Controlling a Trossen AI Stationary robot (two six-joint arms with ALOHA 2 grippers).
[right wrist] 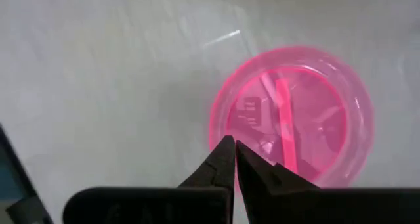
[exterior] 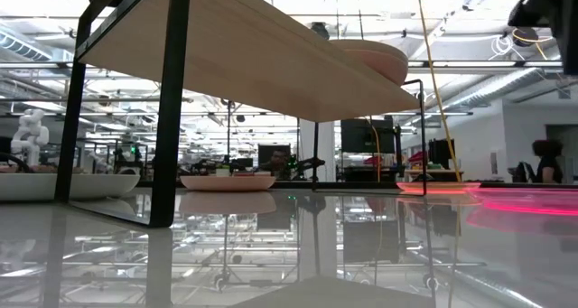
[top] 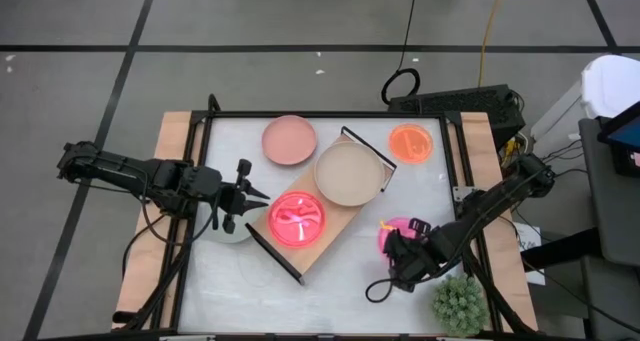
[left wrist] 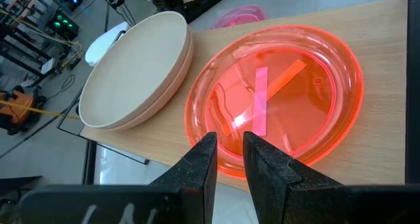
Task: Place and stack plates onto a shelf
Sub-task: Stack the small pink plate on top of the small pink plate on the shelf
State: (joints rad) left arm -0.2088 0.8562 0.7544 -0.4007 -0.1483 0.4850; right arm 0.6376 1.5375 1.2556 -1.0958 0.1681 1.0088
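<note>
Now | left end effector [left wrist: 228, 159] slightly parted at neon plate [left wrist: 275, 99] rim | right end effector [right wrist: 234, 159] clenched, empty

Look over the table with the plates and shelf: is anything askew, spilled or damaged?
Only the shelf stands out: it sits diagonally, not square with the table's edges. The beige plate and neon plate rest flat on it. Nothing looks spilled or broken.

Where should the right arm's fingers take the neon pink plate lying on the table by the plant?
By its raised rim. The neon pink plate lies flat on the white tabletop, so only the rim offers an edge; probably one finger inside, one outside, from above on the side nearest the right gripper, now shut there.
</note>
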